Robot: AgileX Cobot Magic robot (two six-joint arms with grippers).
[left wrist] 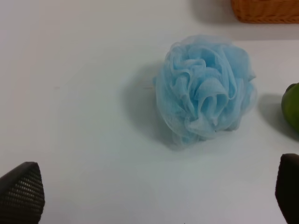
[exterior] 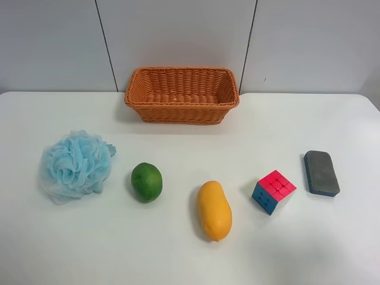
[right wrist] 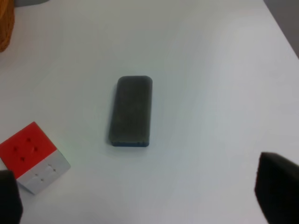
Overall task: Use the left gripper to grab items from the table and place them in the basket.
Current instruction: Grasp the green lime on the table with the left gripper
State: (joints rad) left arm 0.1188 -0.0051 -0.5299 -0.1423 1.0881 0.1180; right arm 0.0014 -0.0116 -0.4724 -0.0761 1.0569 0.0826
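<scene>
Left gripper (left wrist: 154, 190) stands wide open and empty near the bath pouf (left wrist: 205, 88). Expect a light, soft, compressible item; grasp across its centre, closing deeply.

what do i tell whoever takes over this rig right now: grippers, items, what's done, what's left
Left gripper: open, holding nothing, above the table with the bath pouf ahead of it.
Right gripper: open, holding nothing, looking at the eraser.
Items: the bath pouf, green fruit, mango, puzzle cube and eraser lie in a loose row on the table, none touching.
Basket: at the far edge of the table, with nothing in it.
Done: nothing placed yet.
Left: all five items go into the basket, using the left gripper. The pouf looks like the nearest first pick.
</scene>
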